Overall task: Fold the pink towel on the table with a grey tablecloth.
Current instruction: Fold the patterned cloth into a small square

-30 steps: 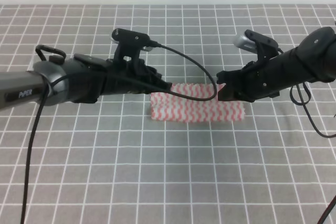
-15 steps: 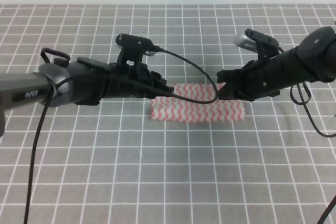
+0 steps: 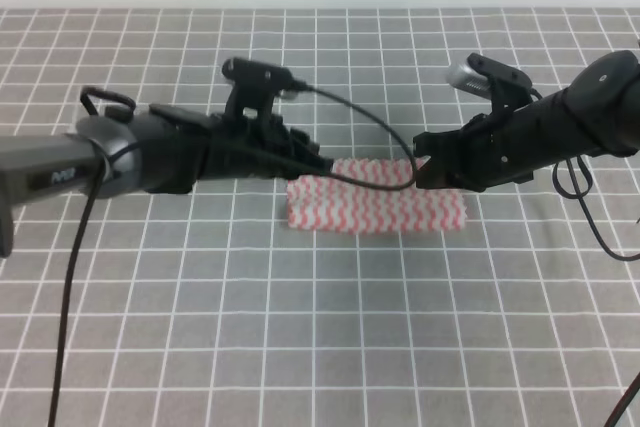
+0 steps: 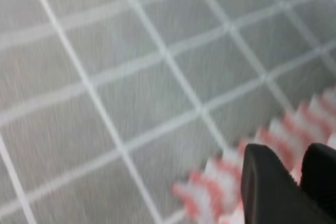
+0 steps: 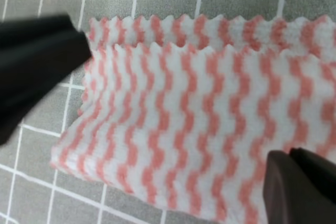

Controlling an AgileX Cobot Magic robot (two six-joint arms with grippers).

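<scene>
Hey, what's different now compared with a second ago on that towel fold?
The left gripper has shifted slightly right and up, over the far left corner of the pink towel. The right gripper has barely moved at the far edge. The towel lies folded in the same spot on the grey tablecloth.
</scene>
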